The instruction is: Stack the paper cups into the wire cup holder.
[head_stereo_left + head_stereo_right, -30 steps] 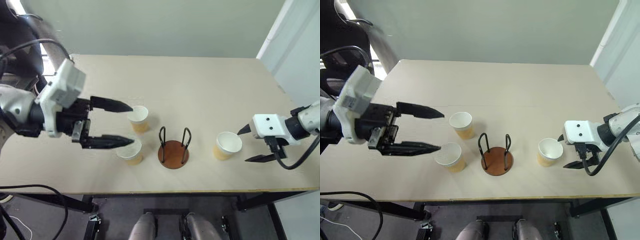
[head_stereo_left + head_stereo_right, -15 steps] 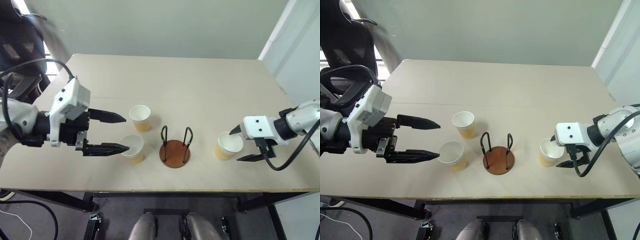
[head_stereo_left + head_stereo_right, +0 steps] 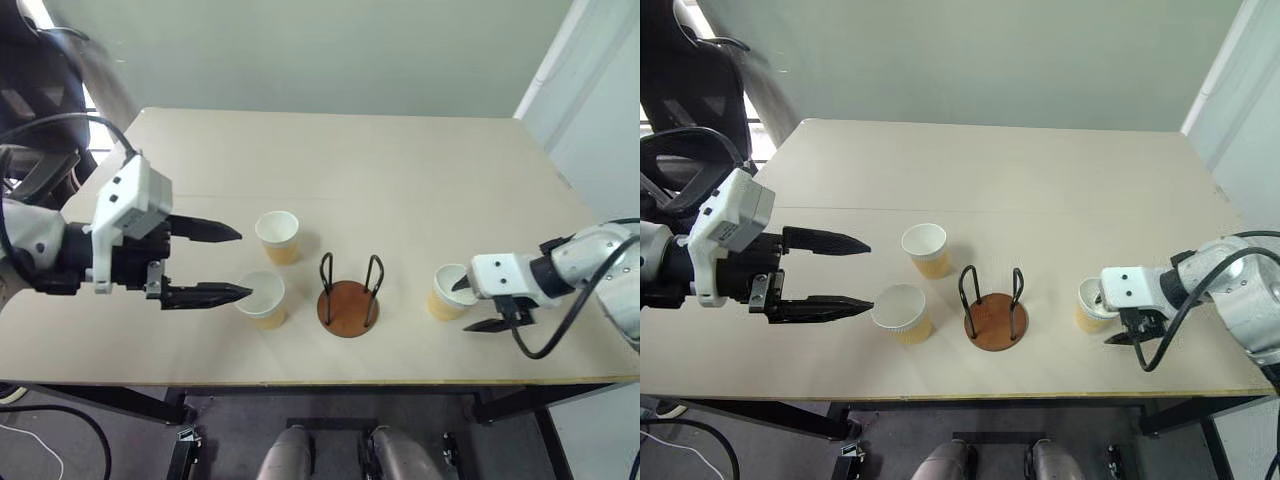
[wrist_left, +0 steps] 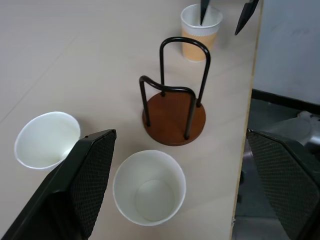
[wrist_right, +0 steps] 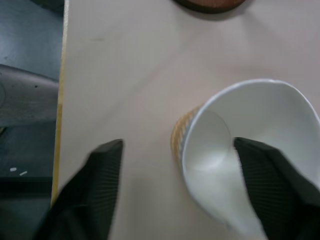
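Three paper cups stand upright on the table: one at the back left (image 3: pixel 277 236), one nearer the front (image 3: pixel 261 299), one to the right (image 3: pixel 447 291). The empty wire cup holder (image 3: pixel 347 300) stands between them. My left gripper (image 3: pixel 245 264) hovers open just left of the two left cups, its lower fingertip near the front cup's rim. My right gripper (image 3: pixel 462 306) is open astride the right cup's wall (image 5: pixel 182 145). One finger (image 5: pixel 265 185) is inside the cup. The other (image 5: pixel 97 190) is outside, with a gap to the wall.
The table's front edge (image 3: pixel 300 380) runs close below the cups and the holder. A dark chair (image 3: pixel 40 60) stands off the table's far left corner. A pale wall panel (image 3: pixel 590 90) rises along the right side.
My right gripper has sunk and slid left onto the right cup, one finger now inside it, and its jaws have narrowed. The left gripper stays open in about the same place.
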Available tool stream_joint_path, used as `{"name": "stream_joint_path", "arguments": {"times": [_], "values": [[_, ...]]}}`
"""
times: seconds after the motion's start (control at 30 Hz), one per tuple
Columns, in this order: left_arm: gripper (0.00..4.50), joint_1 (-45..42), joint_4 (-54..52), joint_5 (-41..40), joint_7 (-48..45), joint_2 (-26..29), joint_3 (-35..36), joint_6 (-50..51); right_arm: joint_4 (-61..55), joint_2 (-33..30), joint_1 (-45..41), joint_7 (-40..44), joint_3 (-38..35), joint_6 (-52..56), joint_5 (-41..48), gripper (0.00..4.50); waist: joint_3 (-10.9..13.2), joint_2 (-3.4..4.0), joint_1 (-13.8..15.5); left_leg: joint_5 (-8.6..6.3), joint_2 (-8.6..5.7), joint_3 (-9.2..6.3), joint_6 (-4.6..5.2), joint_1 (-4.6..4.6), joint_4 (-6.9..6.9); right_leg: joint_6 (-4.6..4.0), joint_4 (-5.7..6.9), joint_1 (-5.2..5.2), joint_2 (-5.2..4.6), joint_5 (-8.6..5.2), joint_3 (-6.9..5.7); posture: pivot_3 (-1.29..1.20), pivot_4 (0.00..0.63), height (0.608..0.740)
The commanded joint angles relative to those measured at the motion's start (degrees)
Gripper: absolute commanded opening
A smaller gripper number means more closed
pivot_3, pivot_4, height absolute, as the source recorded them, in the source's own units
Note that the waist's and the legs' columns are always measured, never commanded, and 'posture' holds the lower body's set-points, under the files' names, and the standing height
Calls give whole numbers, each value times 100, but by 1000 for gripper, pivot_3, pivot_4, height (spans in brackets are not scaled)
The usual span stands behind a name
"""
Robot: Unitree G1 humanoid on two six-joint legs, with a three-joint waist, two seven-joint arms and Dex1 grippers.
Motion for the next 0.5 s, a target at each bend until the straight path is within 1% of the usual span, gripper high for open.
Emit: {"name": "stream_joint_path", "arguments": {"times": [0.03,0.07,0.1,0.13,0.2,0.23,0.43,0.5], "values": [[4500,-52,13,29,1,61,201,-97,62,-43,-205,40,-45,-153,-107,2089,0,0,0,0,0,0,0,0,0,0,0,0,0,0,0,0,150,740],[4500,-52,17,30,5,61,204,-100,87,-46,-208,55,-43,-182,-118,1653,0,0,1,0,0,-1,0,0,0,-1,0,0,0,0,0,0,150,740],[4500,-48,18,33,7,62,208,-102,119,-52,-213,63,-40,-220,-141,1365,0,-1,4,0,0,-1,0,0,0,-1,0,0,0,-1,0,0,150,740],[4500,-47,20,35,9,61,208,-104,150,-54,-221,72,-39,-252,-161,946,0,-1,7,-1,0,-1,0,-1,0,-2,0,0,0,-1,-1,0,150,740],[4500,-37,17,30,13,53,214,-101,190,-78,-235,133,-42,-339,-180,271,0,-1,12,-2,0,-2,0,-2,0,-2,-1,0,0,-2,-1,0,150,740],[4500,-30,15,29,8,51,215,-104,196,-86,-249,183,-41,-380,-173,36,0,-1,12,-3,0,-2,0,-2,0,-2,-1,0,0,-2,-2,0,150,740],[4500,-13,21,8,-26,54,219,-108,143,-114,-290,560,-32,-518,-38,36,0,-1,9,-8,0,-2,-3,-1,0,-4,-2,0,0,-3,-3,0,150,740],[4500,11,14,-13,-64,68,254,-99,99,-50,-488,796,-119,-515,223,36,0,0,7,-8,0,-2,-3,-1,0,-18,-2,0,0,-12,-3,0,150,740]]}}
